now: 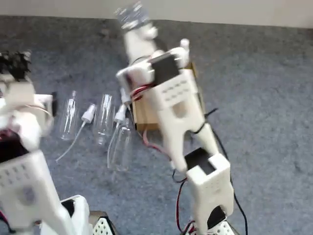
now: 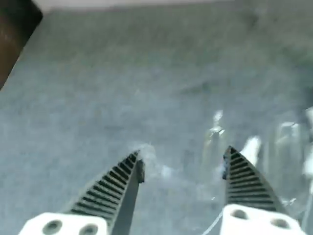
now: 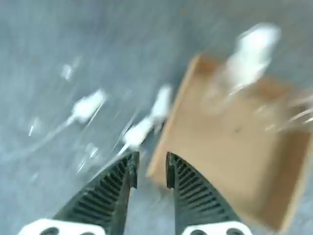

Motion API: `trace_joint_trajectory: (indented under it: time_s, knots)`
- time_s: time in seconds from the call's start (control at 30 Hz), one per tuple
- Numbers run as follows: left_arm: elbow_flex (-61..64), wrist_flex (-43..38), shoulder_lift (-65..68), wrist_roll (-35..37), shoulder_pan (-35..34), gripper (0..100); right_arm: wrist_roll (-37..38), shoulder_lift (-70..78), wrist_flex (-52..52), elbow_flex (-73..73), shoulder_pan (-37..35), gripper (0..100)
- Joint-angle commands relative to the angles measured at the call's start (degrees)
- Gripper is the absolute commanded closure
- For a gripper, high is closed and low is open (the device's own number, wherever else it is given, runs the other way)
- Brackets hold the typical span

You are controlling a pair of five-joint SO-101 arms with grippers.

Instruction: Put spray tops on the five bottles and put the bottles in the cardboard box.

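**Left jaws.** Spread wide, with nothing between them, above the grey desk (image 2: 98, 88). Just beyond the tip of one finger (image 2: 239, 171), clear bottles (image 2: 215, 139) lie on their sides. A white spray top (image 2: 252, 147) lies among them. The desk ahead of the other finger is bare.

**Right jaws.** Drawn close together with only a narrow gap, and nothing held. The near corner of the cardboard box (image 3: 230, 147) lies just ahead of their tips. Two more white spray tops lie just ahead of the tips, beside the box's outer wall. A third, trailing a thin dip tube (image 3: 34, 147), lies farther out on the side away from the box. At the far side of the box there is a blurred clear shape with a white top (image 3: 254, 46). Whether it is a capped bottle cannot be told.

**From above.** The right arm (image 1: 171, 98) stands over the box and covers most of it. The left arm (image 1: 24, 147) stands well apart from it. Three bottles lie side by side on the desk between the two arms. The one nearest the box has a white top at its neck, and another spray top lies loose between two of the bottles.
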Motion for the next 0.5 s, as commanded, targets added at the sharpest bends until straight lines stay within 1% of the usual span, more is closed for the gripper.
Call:
trace_joint_trajectory:
  time_s: [0.0, 0.07, 0.17, 0.27, 0.37, 0.47]
  knots:
    - [-14.46, 5.98, 17.89, -5.8, -7.43, 79, -3.78, -8.48, 1.1, 10.86, -5.85, 95.3]
    - [-18.33, 6.51, 24.31, -7.12, -9.19, 79, -4.57, -10.68, 0.04, 17.54, -8.04, 94.7]
    - [-21.85, 6.51, 31.78, -7.12, -11.12, 78, -6.15, -12.53, -7.08, 27.74, -8.57, 90.6]
    - [-22.55, 6.51, 36.35, -7.65, -11.65, 75, -10.9, -13.32, -14.11, 37.58, -8.84, 82.3]
    - [-22.37, 6.15, 38.9, -10.2, -12.44, 74, -18.55, -13.14, -19.82, 46.46, -9.98, 73.8]
    - [-22.37, 6.15, 40.04, -10.37, -12.7, 74, -23.3, -13.14, -27.47, 53.58, -11.12, 69.2]
